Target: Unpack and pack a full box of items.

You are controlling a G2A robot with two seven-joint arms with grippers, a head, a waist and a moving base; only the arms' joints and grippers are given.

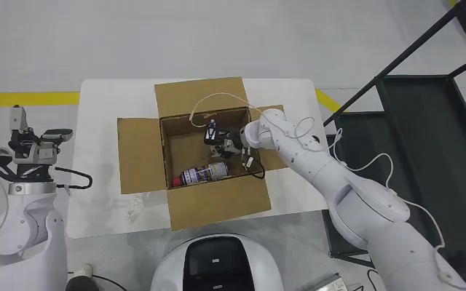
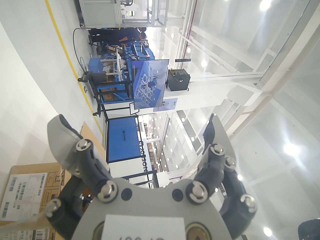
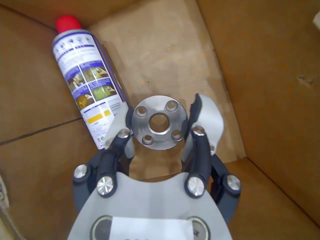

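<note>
Right claw clamps a metal flange inside the box.

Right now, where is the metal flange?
In the right wrist view, the metal flange is held between the right gripper fingers, inside the cardboard box, beside the bottom end of the spray can lying on the box floor.

Box is just plain brown cardboard. Spray can is white with blue-purple bands, little photo panels, a yellow block and a red cap. Flange is bare silver-grey metal. White table, yellow floor stripe.
</note>
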